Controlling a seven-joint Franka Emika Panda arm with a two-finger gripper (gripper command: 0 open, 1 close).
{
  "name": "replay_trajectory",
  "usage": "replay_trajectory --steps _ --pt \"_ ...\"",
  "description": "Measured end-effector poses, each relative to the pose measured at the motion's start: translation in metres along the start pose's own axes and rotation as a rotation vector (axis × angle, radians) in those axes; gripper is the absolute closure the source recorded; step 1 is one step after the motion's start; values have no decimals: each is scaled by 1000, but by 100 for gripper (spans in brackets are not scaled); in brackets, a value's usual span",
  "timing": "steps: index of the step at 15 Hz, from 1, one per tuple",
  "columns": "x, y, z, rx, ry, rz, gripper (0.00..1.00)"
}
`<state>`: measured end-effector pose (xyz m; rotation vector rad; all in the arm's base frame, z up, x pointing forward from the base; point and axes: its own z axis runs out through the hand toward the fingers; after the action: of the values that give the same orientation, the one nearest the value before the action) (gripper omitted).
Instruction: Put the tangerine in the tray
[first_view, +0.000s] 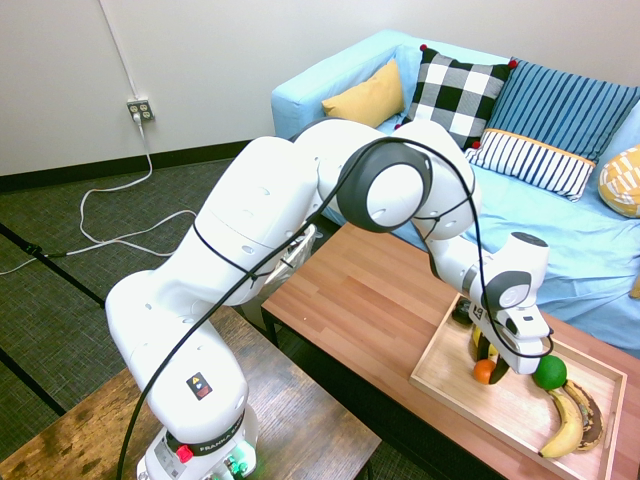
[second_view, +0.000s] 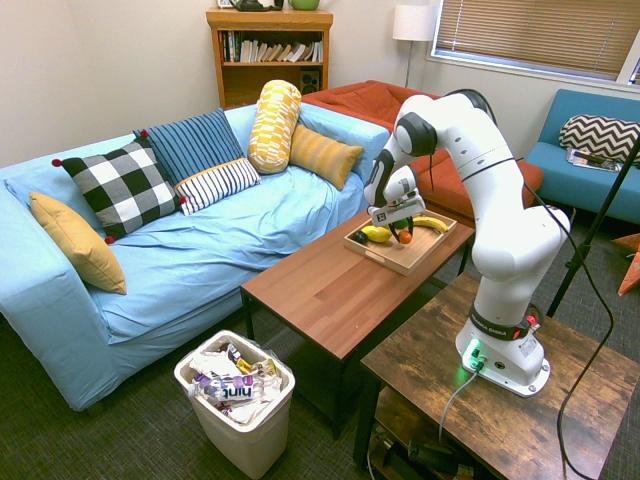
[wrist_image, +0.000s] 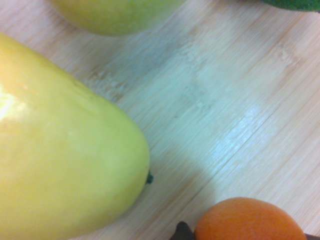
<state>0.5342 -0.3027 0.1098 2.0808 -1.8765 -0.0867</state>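
Note:
The tangerine (first_view: 484, 371) is a small bright-orange fruit held low inside the light-wood tray (first_view: 440, 385), at the right end of the brown coffee table. My gripper (first_view: 496, 366) points down into the tray and is shut on it. From the other side the gripper (second_view: 403, 232) and tangerine (second_view: 404, 238) sit over the middle of the tray (second_view: 400, 260). In the wrist view the tangerine (wrist_image: 247, 220) is close over the pale tray base (wrist_image: 225, 100). Whether it touches the base I cannot tell.
A green lime (first_view: 549, 372) and two bananas (first_view: 565, 425) lie in the tray beside the gripper. A large yellow fruit (wrist_image: 60, 165) and a green apple (wrist_image: 115, 12) are close by. The blue sofa (first_view: 560, 230) runs behind the coffee table (first_view: 360, 300).

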Motion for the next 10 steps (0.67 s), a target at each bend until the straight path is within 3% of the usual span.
replay_trajectory --steps 6,7,10 --pt "-5 -3 18 -10 -9 5 100" --pt "-5 -3 18 -10 -9 5 0" --pt "-5 -3 18 -9 -10 7 0"
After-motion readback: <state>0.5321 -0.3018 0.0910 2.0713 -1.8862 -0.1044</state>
